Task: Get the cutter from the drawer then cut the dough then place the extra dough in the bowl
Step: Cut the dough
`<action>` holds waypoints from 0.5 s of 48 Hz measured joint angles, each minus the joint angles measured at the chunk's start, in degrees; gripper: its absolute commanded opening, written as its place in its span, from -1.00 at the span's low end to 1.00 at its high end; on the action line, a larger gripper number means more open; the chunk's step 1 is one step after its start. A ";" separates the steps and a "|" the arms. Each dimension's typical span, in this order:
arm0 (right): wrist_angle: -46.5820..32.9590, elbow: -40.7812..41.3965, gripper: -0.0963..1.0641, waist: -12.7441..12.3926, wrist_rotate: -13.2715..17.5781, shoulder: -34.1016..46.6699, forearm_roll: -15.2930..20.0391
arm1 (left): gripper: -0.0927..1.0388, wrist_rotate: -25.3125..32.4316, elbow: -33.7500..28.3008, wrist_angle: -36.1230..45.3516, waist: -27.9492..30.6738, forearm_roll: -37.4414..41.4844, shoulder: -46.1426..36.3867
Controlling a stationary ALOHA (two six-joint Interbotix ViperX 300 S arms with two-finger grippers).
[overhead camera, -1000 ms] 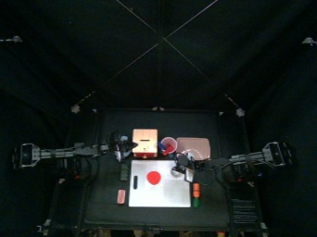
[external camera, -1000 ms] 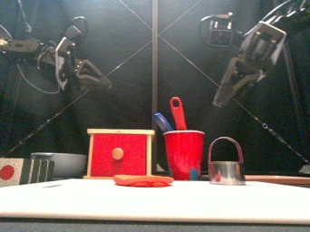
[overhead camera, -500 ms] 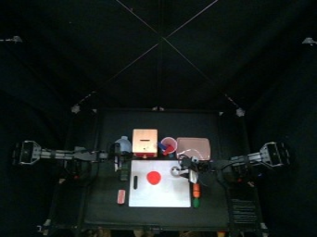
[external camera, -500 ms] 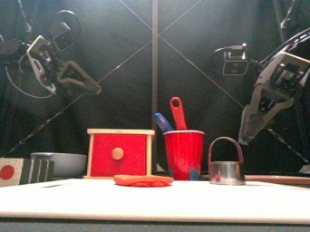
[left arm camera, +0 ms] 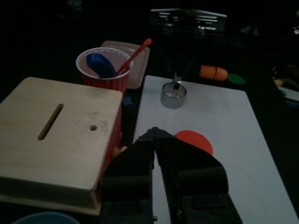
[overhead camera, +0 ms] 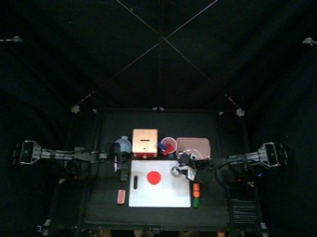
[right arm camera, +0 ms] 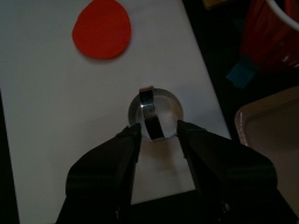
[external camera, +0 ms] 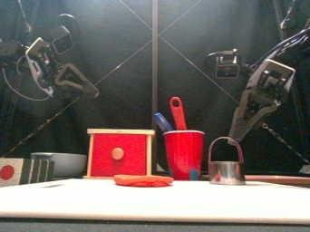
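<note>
Fingers of the right gripper (right arm camera: 156, 131) spread apart, pinching nothing, tips just above the wire handle (external camera: 226, 143) of the cutter (right arm camera: 155, 107). Cutter upright near the back right corner of the white board (overhead camera: 161, 196), apart from the flat red dough (overhead camera: 152, 176) by the middle of the board's back edge. Probably light, hard, a bit slippery metal, easy to tip or push along; best to pinch the thin handle at its top and lift straight up. Dough likely soft and sticky, so better to press straight down. Fingers of the left gripper (left arm camera: 159, 140) pressed close together, by the look of things, held high over the table's left part near the wooden box (overhead camera: 146, 139) and the bowl (external camera: 67, 163). Compared with a second ago: right gripper lower and closer to the cutter, left gripper pulled back toward the left edge, cutter and dough in the same spots.
</note>
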 measured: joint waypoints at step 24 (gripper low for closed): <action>0.18 -1.23 0.23 0.00 -0.09 1.85 -1.14 | -0.05 -0.09 0.62 0.09 0.00 -1.05 0.00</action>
